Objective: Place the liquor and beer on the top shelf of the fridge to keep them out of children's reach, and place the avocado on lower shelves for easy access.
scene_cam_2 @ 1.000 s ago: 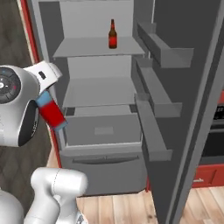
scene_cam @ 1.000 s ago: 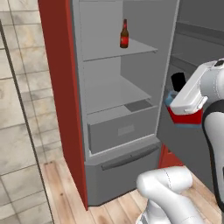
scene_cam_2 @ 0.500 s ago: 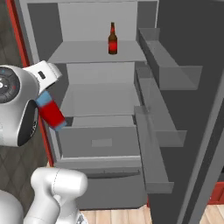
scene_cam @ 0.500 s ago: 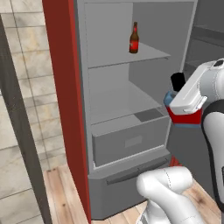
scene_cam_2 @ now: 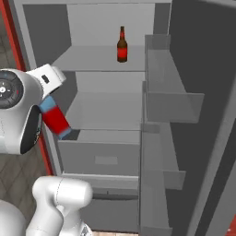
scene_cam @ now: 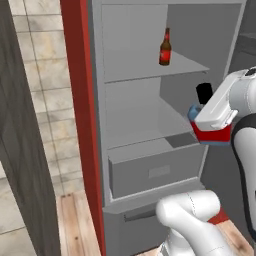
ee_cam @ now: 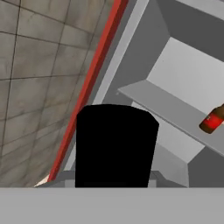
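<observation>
Left base view: arm comes up from lower right, forearm bent at right edge mid-frame, gripper (scene_cam: 207, 120) clamped on the liquor (scene_cam: 206, 131), tilted, black cap toward the fridge (scene_cam: 75, 100) interior. One beer (scene_cam: 165, 48) upright on the top shelf (scene_cam: 145, 72), upper centre. Two drawer fronts (scene_cam: 155, 170) under the lower shelves (scene_cam: 140, 137).

Right base view: arm at left edge mid-frame, liquor (scene_cam_2: 55, 119) slanting down-right in front of the fridge's (scene_cam_2: 11, 41) left wall. One beer (scene_cam_2: 121, 45) top centre on the top shelf (scene_cam_2: 92, 59).

Hand view: liquor's black cap (ee_cam: 114, 146) bottom centre, between the jaws. One beer (ee_cam: 213, 119) at right edge, on the shelf (ee_cam: 175, 111).
</observation>
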Robot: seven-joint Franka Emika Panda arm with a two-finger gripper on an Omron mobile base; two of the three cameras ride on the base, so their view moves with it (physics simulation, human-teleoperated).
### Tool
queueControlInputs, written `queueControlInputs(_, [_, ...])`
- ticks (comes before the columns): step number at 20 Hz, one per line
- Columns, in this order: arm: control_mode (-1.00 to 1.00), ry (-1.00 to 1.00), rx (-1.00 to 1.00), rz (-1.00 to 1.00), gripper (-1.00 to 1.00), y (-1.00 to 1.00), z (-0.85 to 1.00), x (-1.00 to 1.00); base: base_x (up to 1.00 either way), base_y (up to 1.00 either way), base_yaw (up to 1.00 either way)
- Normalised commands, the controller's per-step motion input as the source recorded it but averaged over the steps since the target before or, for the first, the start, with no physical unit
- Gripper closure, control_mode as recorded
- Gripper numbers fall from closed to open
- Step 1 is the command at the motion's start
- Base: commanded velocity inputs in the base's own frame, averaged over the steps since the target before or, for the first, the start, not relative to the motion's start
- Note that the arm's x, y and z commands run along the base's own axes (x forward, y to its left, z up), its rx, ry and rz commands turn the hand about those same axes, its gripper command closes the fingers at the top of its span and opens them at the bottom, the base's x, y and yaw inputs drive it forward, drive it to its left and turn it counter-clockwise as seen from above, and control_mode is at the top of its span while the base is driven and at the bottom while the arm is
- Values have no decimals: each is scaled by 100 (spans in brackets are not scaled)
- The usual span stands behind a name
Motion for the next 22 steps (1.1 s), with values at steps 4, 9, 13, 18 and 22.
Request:
queueControlInputs(4, [100, 0, 0, 0, 100, 0, 0, 0, 39, -12, 25])
queueControlInputs(9, [100, 0, 0, 0, 100, 0, 0, 0, 33, -22, 21])
queueControlInputs(13, [-100, -4, 0, 0, 100, -15, 0, 6, 9, -18, 2])
queueControlInputs(18, [-100, -3, 0, -10, 100, -31, 3, 8, 0, 0, 0])
queueControlInputs(22, [-100, 0, 0, -22, 100, -11, 31, 5, 0, 0, 0])
